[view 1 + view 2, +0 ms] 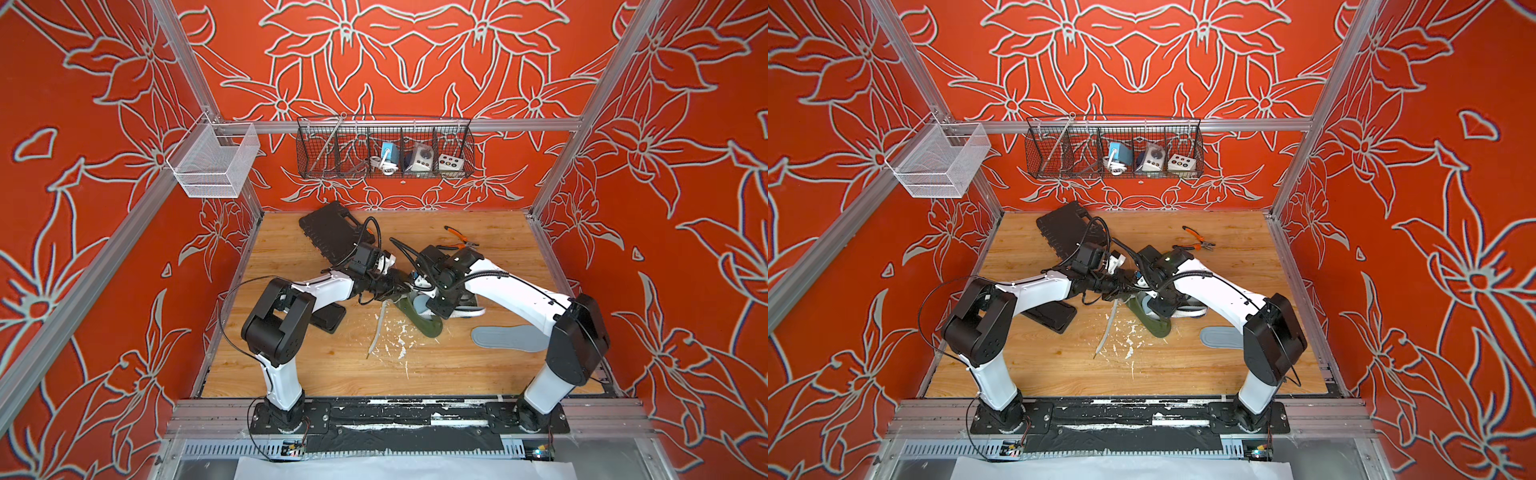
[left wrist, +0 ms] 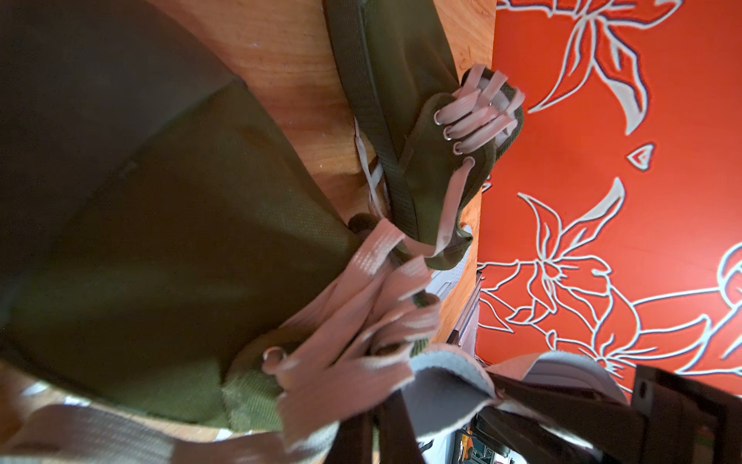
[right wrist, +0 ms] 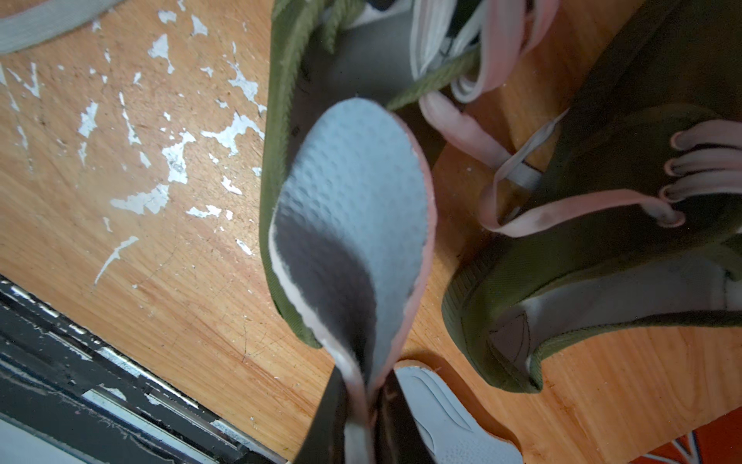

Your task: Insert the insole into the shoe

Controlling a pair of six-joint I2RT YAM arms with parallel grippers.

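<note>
An olive green shoe with pink laces lies mid-table; it also shows in the right wrist view and the left wrist view. My right gripper is shut on a grey insole, which is pinched and folded between its fingers. The insole's free end hangs over the shoe's opening. My left gripper is shut at the shoe's laced upper, with the laces bunched against its fingers. In both top views the two grippers meet over the shoe, left and right.
A second olive shoe lies beside the first. Another grey insole lies flat near the right arm. A black tool case, pliers, a loose grey strap and a black block sit around.
</note>
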